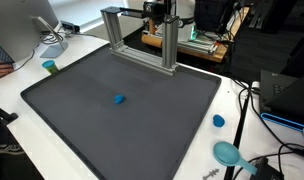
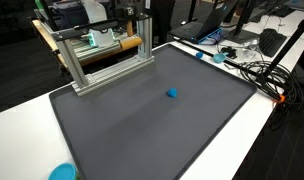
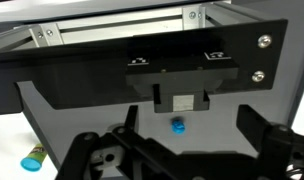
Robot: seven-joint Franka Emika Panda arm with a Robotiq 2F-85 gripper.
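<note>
In the wrist view my gripper (image 3: 177,150) is open, its two black fingers spread wide at the lower left and lower right, holding nothing. A small blue object (image 3: 177,125) lies on the dark grey mat (image 3: 102,110) between the fingers, well below them. The same blue object shows near the middle of the mat in both exterior views (image 1: 119,99) (image 2: 172,93). I cannot make out the gripper in either exterior view.
An aluminium frame (image 1: 142,40) (image 2: 102,55) stands at the mat's far edge. A teal cup (image 1: 50,67) (image 3: 32,160), a blue cap (image 1: 219,121) and a teal bowl (image 1: 227,152) sit on the white table. Cables (image 2: 257,70) and monitors surround it.
</note>
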